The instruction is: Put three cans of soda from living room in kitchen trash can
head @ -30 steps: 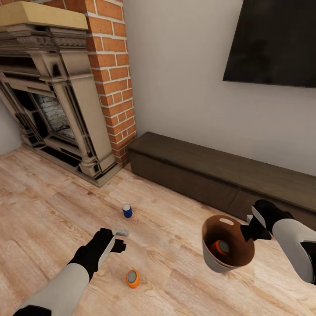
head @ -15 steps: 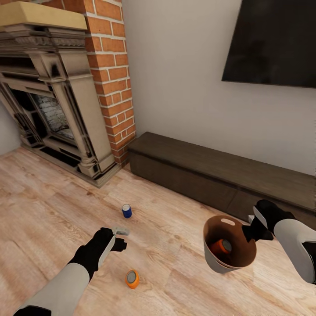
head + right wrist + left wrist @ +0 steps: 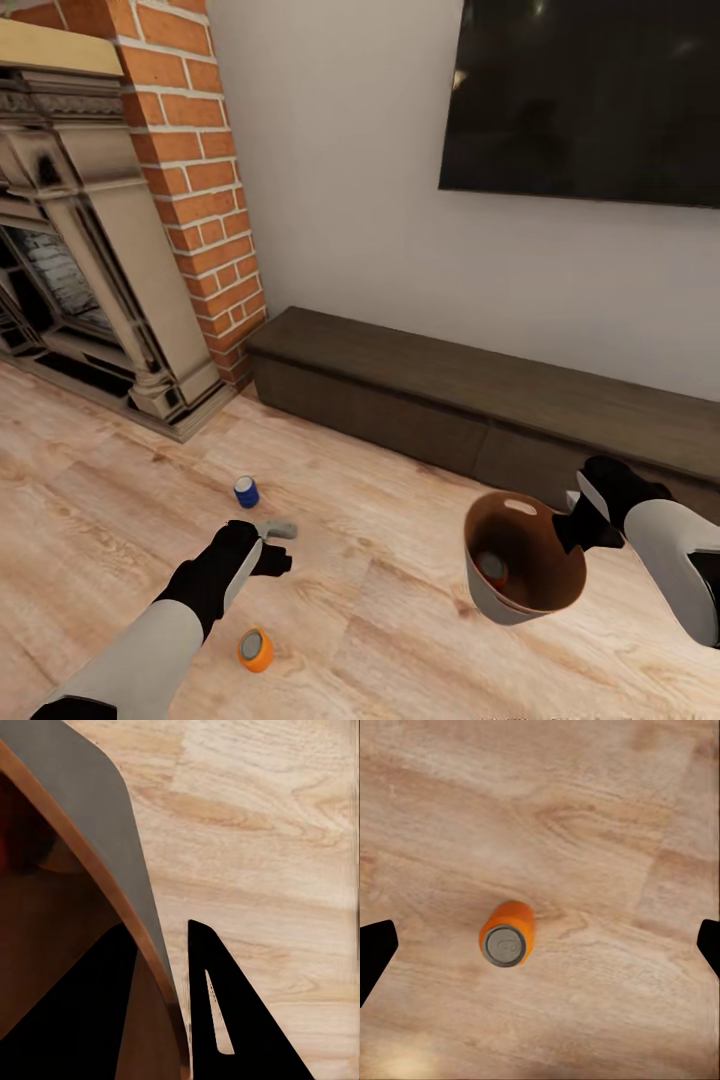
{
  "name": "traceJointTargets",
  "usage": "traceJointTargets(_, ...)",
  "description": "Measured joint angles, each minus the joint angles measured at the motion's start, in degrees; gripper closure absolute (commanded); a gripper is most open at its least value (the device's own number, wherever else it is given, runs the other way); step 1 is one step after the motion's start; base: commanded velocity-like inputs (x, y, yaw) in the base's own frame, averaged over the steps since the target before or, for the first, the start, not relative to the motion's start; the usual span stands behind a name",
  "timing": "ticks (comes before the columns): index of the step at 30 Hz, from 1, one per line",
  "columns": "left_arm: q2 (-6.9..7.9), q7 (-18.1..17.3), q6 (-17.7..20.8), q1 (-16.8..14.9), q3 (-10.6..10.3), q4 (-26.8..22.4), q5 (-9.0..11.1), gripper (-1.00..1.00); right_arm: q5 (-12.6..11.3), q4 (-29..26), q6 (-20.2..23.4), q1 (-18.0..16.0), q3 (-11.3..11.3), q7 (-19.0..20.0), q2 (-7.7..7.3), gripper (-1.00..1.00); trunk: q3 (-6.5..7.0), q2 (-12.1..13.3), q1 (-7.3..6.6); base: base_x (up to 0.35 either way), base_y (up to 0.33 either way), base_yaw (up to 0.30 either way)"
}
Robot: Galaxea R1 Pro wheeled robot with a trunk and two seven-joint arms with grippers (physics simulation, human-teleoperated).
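Note:
An orange soda can (image 3: 255, 649) stands upright on the wood floor, just below my left hand in the head view. In the left wrist view the orange can (image 3: 508, 934) sits between the wide-apart fingertips (image 3: 373, 954) of my open left gripper (image 3: 540, 945), which hovers above it. The blue can (image 3: 246, 491) stands upright a little beyond my left gripper (image 3: 283, 529). My right gripper (image 3: 577, 522) is shut on the rim of the trash can (image 3: 530, 600), held off the floor. A reddish can (image 3: 492, 568) lies inside it. The rim (image 3: 150, 945) passes between the right fingers (image 3: 221, 1020).
A long dark low cabinet (image 3: 480, 405) runs along the white wall under the black TV (image 3: 590, 100). The brick fireplace (image 3: 110, 250) stands at the left. Open wood floor (image 3: 380, 620) spreads between my two arms.
The camera has swung right, so the fireplace, cabinet and floor cans have slid left in the picture. The can inside the trash can has shifted slightly. Both arms keep their poses.

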Motion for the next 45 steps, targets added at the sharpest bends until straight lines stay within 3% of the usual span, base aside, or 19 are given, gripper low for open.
traceJointTargets(7,0.17,-0.15,0.09,0.00,-0.09,0.06,-0.04,-1.00,0.98,-0.02,-0.06,0.07,0.47,-0.06,-0.01,1.00,0.47,0.00,0.00,0.000,-0.178,-0.187)
traceJointTargets(12,0.99,-0.17,0.22,-0.12,-0.02,0.11,-0.42,-1.00,-0.09,-0.01,0.01,0.08,-0.01,0.00,0.00,1.00,0.81,0.00,0.00,0.000,-0.031,-0.185)
traceJointTargets(14,2.55,-0.21,0.35,-0.53,0.07,0.14,-0.45,-1.00,-0.16,-0.01,0.01,0.09,-0.04,0.00,-0.03,1.00,0.94,0.00,0.00,0.000,-0.009,-0.185)
traceJointTargets(17,6.61,-0.20,0.47,-1.08,0.53,0.17,-0.37,-1.00,0.46,0.00,-0.02,0.09,0.25,-0.01,-0.06,1.00,1.15,0.00,0.00,0.000,-0.003,-0.184)
traceJointTargets(20,8.28,-1.58,0.50,-1.23,0.74,0.17,0.01,-1.00,0.76,0.01,-0.04,0.10,0.27,-0.04,0.01,1.00,1.32,0.00,0.00,0.000,0.000,-0.140)
traceJointTargets(25,8.63,-4.35,0.79,-1.67,0.77,0.19,0.05,-1.00,0.10,0.00,0.00,0.00,-0.17,0.00,0.07,1.00,1.09,-0.78,0.44,0.000,0.000,-0.049)
traceJointTargets(29,8.60,-6.83,3.79,-1.80,0.76,0.21,0.03,-1.00,0.36,-0.05,-0.02,-0.12,-0.16,-0.01,0.04,1.00,0.38,-2.39,1.32,0.000,0.000,-0.011)
traceJointTargets(38,8.65,-7.27,5.76,-3.22,0.71,3.64,0.06,-1.00,0.25,0.02,-0.01,-0.26,-0.22,-0.01,0.47,1.00,-1.46,-6.00,3.30,0.000,0.000,-0.002)
traceJointTargets(43,8.71,-6.88,5.42,-4.32,0.70,5.36,0.20,-1.00,0.63,1.28,-0.04,-3.25,-0.08,-0.07,1.08,1.00,-2.53,-8.00,4.39,0.000,0.000,0.000)
traceJointTargets(45,8.85,-6.84,5.15,-4.58,0.75,5.39,0.35,-1.00,0.73,3.48,-0.05,-5.94,0.28,-0.46,2.02,1.00,-2.96,-8.81,4.83,0.000,0.000,0.000)
